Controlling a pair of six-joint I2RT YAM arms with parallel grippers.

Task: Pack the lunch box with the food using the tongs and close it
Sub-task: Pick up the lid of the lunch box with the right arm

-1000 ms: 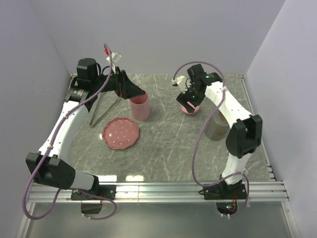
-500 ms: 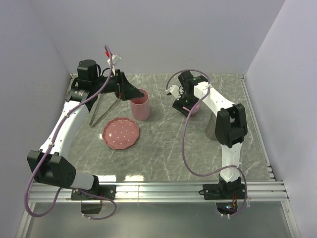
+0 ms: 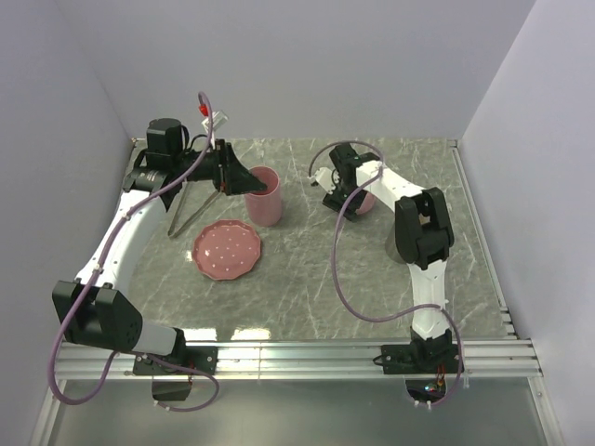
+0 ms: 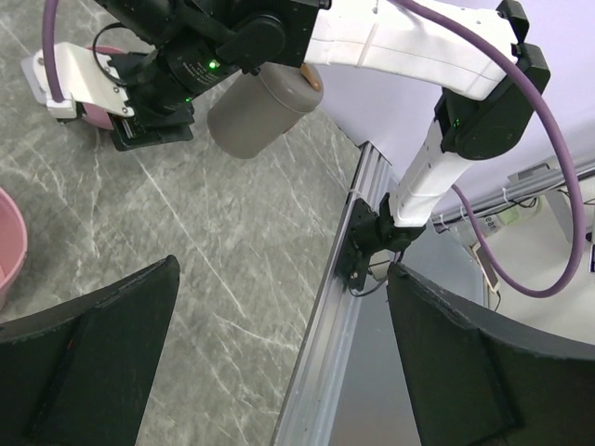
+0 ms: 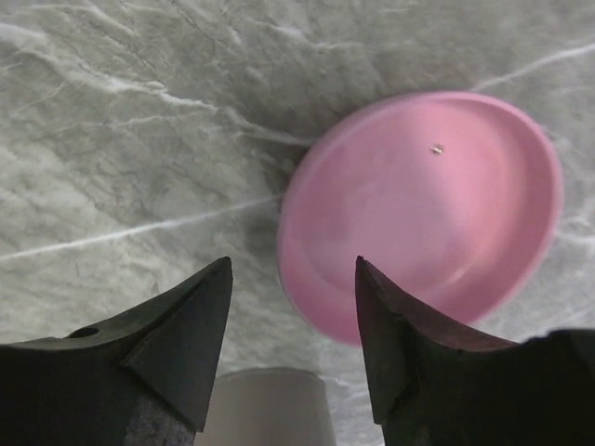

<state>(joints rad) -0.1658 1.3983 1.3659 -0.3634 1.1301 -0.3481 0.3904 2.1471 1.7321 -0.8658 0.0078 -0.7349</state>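
At far left of the overhead view, the tongs [image 3: 198, 212] lie flat on the grey marbled table [image 3: 316, 279]. Their two thin arms are spread in a V: the joined end points toward the near edge, the free tips fan toward the back wall. They pinch nothing, and no gripper touches them.

Just beyond the tips, the left gripper [image 3: 249, 177] hangs above the table. Its wrist view shows it [image 4: 281, 269] with jaws wide apart and only bare table and the aluminium edge rail [image 4: 321, 307] between the black fingers [image 4: 102, 353].

Nearer the bases, beside the tongs' joined end, sits the pink dotted plate [image 3: 226, 249]. Whether any food rests on it cannot be told from this view.

Right of the left gripper stands a tall pink container [image 3: 263, 203], upright with its mouth open; one gripper finger reaches over its rim. Its edge also shows at the left margin of the left wrist view [image 4: 7, 246]. Its contents cannot be seen.

Right of centre, the right gripper [image 3: 339, 197] points down at the table. From the wrist, the right gripper [image 5: 293, 265] has its jaws parted, straddling the left rim of a pink bowl [image 5: 428, 214] that stands on the table; no contact with it is visible.

Nearest the right arm stands a grey-beige cylinder [image 4: 256, 116], close beside the bowl.
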